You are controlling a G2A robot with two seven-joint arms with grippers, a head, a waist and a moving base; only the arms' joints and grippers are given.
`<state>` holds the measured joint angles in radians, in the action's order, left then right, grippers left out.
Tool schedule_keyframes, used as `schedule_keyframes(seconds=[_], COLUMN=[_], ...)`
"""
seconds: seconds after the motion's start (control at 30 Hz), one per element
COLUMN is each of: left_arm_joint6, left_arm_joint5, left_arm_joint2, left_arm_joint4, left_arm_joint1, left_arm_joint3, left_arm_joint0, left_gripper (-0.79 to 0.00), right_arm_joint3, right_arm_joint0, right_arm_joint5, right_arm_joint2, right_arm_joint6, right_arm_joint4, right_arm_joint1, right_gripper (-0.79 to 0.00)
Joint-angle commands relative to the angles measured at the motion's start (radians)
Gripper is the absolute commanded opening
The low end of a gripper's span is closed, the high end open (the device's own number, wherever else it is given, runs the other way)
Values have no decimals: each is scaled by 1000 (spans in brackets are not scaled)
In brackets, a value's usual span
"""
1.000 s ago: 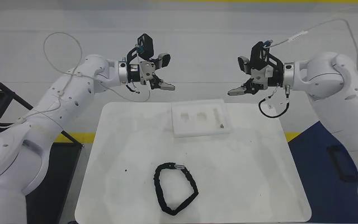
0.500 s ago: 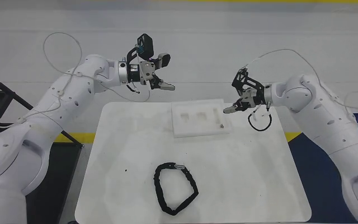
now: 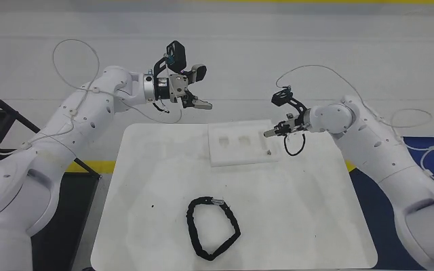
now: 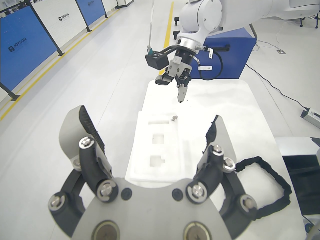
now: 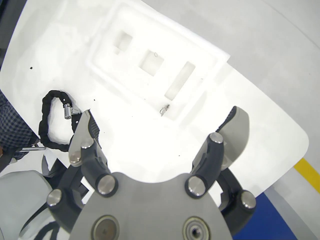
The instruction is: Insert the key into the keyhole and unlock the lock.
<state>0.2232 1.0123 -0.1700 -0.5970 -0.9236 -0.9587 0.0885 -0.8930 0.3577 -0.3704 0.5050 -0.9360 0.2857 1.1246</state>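
Note:
A small metal key (image 3: 269, 152) (image 5: 164, 109) (image 4: 174, 118) lies on the right end of a white foam tray (image 3: 234, 157) (image 5: 200, 41) (image 4: 140, 173). My right gripper (image 3: 270, 133) (image 5: 160, 118) (image 4: 172, 89) hangs open just above that end, with the key below the gap between its fingers. A black fabric-covered chain lock (image 3: 213, 227) (image 5: 47, 116) (image 4: 270, 183) lies in a loop near the table's front, its metal lock cylinder (image 3: 215, 201) (image 5: 67, 111) at the top of the loop. My left gripper (image 3: 198, 103) (image 4: 148, 123) is open and holds nothing, beyond the table's far edge at the left.
The white table top (image 3: 312, 203) has bare room around the chain and to the right of the tray. The tray has three shallow recesses (image 3: 244, 141). A blue cabinet (image 4: 225, 58) stands past the table's right side.
My right arm has swung left and down from beyond the table's far right corner to just over the tray's right end. The left arm, key and chain lock stayed put.

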Motion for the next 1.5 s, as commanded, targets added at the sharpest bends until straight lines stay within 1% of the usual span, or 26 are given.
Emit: schedule_keyframes(seconds=[0.0,0.1,0.2,0.37,0.53,1.13,1.3,1.47], left_arm_joint6=[0,0,0,0,0,0,0,0], left_arm_joint5=[0,0,0,0,0,0,0,0], left_arm_joint2=[0,0,0,0,0,0,0,0], left_arm_joint4=[0,0,0,0,0,0,0,0], left_arm_joint1=[0,0,0,0,0,0,0,0], left_arm_joint3=[0,0,0,0,0,0,0,0], left_arm_joint0=[0,0,0,0,0,0,0,0], left_gripper=[0,0,0,0,0,0,0,0], right_arm_joint3=[-1,-4,7,55,86,88,66,59], right_arm_joint0=[8,24,43,52,39,38,61,77], right_arm_joint5=[38,79,80,120,136,136,199,247], right_arm_joint2=[-7,-16,-17,-28,-40,-40,-56,-76], right_arm_joint6=[-1,-11,-20,-37,-48,-49,-41,-41], right_arm_joint4=[-3,-15,-62,-77,-57,-56,5,45], right_arm_joint1=[10,25,40,66,90,91,99,120], right_gripper=[0,0,0,0,0,0,0,0])
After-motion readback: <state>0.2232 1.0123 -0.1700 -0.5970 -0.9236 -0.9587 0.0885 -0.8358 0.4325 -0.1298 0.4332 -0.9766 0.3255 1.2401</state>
